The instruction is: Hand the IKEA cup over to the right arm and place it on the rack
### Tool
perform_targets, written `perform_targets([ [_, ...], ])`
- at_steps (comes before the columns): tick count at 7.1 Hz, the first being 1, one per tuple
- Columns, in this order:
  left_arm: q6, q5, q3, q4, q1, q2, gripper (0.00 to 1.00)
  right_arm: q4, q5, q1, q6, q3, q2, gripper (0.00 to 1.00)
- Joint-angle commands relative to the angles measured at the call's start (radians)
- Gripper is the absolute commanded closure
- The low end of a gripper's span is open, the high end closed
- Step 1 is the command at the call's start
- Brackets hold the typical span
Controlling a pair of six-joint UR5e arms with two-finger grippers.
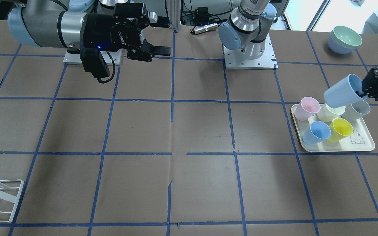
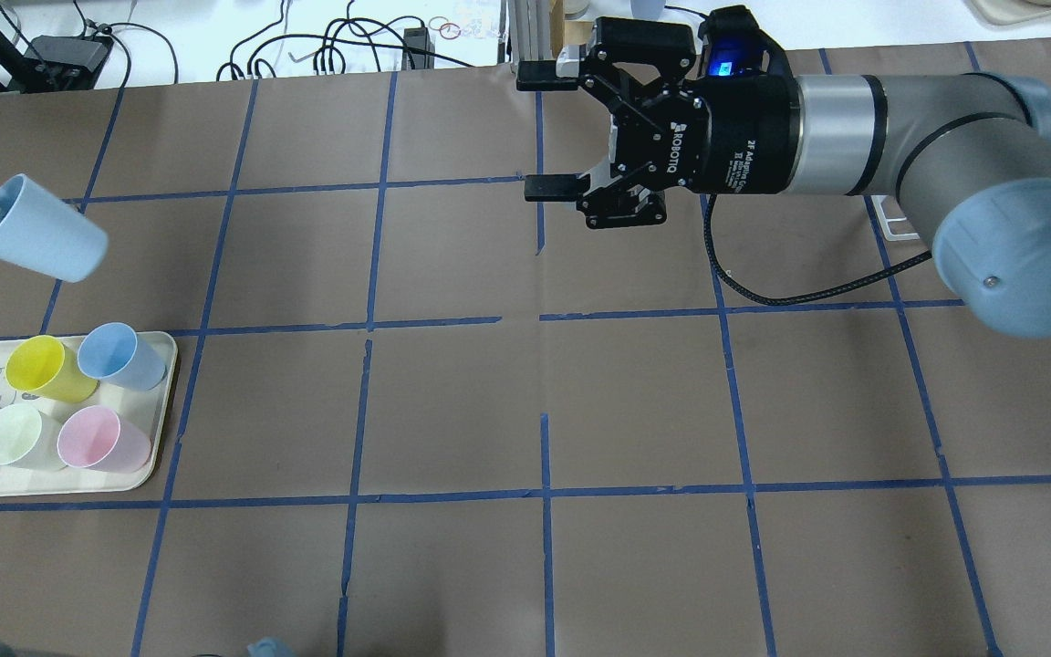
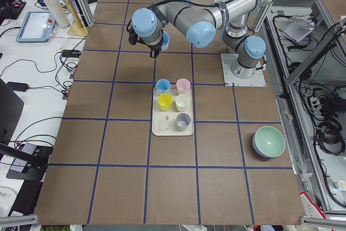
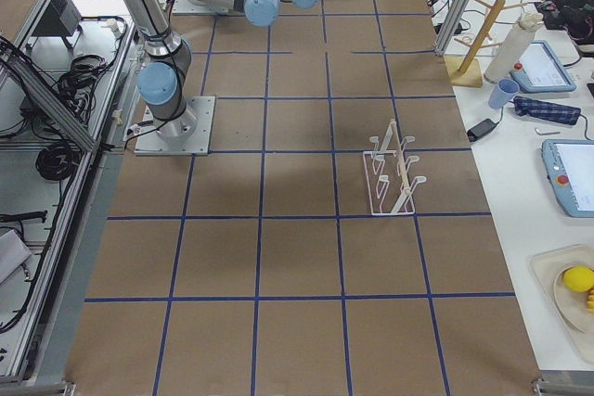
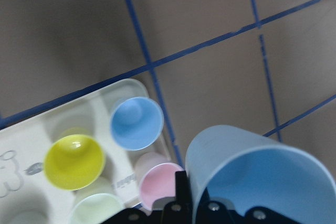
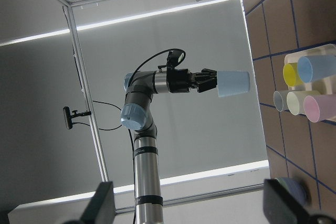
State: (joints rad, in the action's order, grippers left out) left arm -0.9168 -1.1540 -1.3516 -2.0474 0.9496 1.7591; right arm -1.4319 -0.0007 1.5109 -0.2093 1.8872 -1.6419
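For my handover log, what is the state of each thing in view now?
IKEA cup: in the air, tilted, gripped at its rim.
Left tool: shut on the IKEA cup.
Right tool: open, empty, above the table.
Rack: empty, on the table.
Tray: holds five upright cups.

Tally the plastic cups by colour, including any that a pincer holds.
Pale sky-blue plastic tumbler in left pincer: 1
Deeper blue plastic cup: 1
Pink plastic cup: 1
Yellow plastic cup: 1
Pale green plastic cup: 1
Grey plastic cup: 1
Total: 6
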Motion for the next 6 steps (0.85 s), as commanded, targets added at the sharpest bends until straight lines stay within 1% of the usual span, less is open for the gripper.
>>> perform_targets([
  [1, 0.142, 0.230, -0.020, -0.114, 0.087, -0.045, 1.00, 0.001, 0.002, 0.000, 0.004, 0.001, 0.002, 0.00],
  [2, 0.235, 0.381, -0.053, -0.137, 0.118, -0.068, 1.00, 0.001, 0.002, 0.000, 0.002, 0.001, 0.002, 0.00],
  [3, 0.304, 0.495, -0.088, -0.138, 0.148, -0.098, 1.00, -0.001, 0.005, 0.000, 0.002, 0.000, 0.016, 0.00],
  [5, 0.346, 0.700, -0.194, -0.148, 0.218, -0.147, 1.00, -0.004, 0.010, 0.000, 0.001, -0.013, 0.069, 0.00],
  [6, 0.349, 0.771, -0.243, -0.148, 0.228, -0.156, 1.00, -0.002, 0.011, 0.000, 0.002, -0.014, 0.065, 0.00],
])
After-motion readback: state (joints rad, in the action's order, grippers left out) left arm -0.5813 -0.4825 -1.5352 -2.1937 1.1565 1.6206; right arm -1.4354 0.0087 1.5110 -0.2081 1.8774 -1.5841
